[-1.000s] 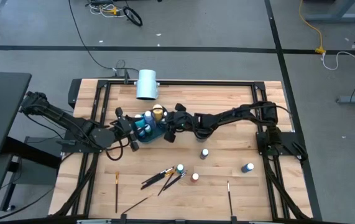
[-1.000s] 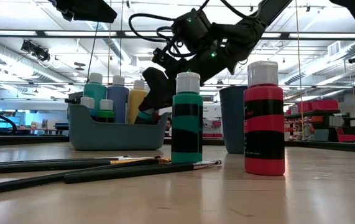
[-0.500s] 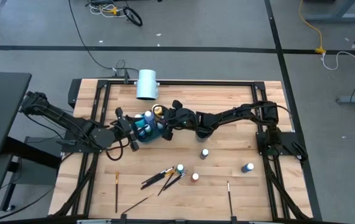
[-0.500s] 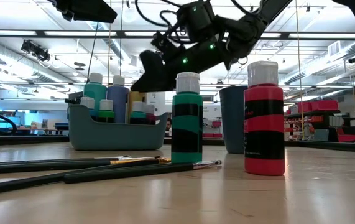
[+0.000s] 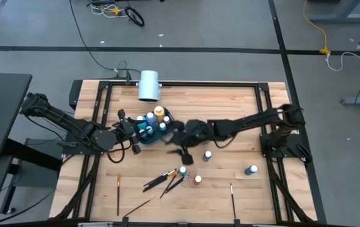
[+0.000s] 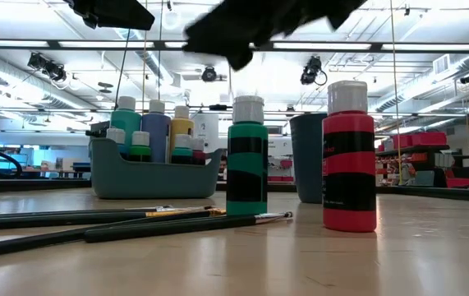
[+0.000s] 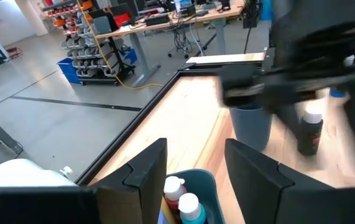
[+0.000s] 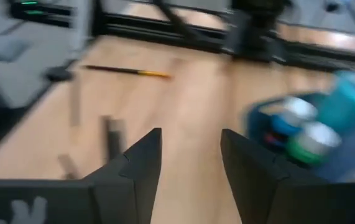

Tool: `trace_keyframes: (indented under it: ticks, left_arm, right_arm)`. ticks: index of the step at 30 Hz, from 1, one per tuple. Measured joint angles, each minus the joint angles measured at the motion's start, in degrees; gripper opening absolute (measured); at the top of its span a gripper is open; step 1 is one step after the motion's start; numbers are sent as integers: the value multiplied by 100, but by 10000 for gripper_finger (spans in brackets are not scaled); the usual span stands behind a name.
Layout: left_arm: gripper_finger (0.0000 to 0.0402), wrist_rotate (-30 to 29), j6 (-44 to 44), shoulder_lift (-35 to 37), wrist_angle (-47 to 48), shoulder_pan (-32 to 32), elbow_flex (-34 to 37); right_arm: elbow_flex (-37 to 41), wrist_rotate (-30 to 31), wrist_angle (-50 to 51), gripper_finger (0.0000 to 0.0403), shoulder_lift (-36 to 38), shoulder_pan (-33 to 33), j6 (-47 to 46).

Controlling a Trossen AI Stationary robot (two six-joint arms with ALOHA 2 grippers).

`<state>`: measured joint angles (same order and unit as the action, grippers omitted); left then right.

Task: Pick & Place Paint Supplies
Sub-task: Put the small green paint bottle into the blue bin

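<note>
My right end effector (image 5: 183,153) hangs spread and empty over mid-worktop, near the small white-capped plastic paint bottle (image 5: 207,154) standing upright beside it. It looks light, rigid and slick; I'd pinch its body below the cap. My left end effector (image 7: 196,163), also spread, waits at the grey-blue plastic caddy (image 5: 143,137).

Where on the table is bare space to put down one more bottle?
The wood between the white cylinder and the table's right frame is bare. Crowded: the bin, where the left tool sits, and the brushes and bottles in front, near the right tool.
</note>
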<state>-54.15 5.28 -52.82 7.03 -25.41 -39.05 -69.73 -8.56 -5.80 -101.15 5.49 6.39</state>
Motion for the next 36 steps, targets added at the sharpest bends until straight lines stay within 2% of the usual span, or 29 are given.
trace_keyframes:
  ticks: [4,11,21,28,36]
  left_arm:
    - [171,2,0,-1,-2,0,0]
    - [171,2,2,-1,-2,0,0]
    - [171,4,4,-4,-12,0,-4]
    - [171,2,4,-4,-14,-2,-4]
    - [171,2,4,-4,-20,0,-4]
  right_arm:
    - [-2,-8,399,168,191,406,56]
    - [6,-12,839,168,90,866,382]
    - [502,13,823,168,-5,849,421]
    - [949,-41,127,169,-4,714,204]
    - [1047,-194,-49,169,-4,665,161]
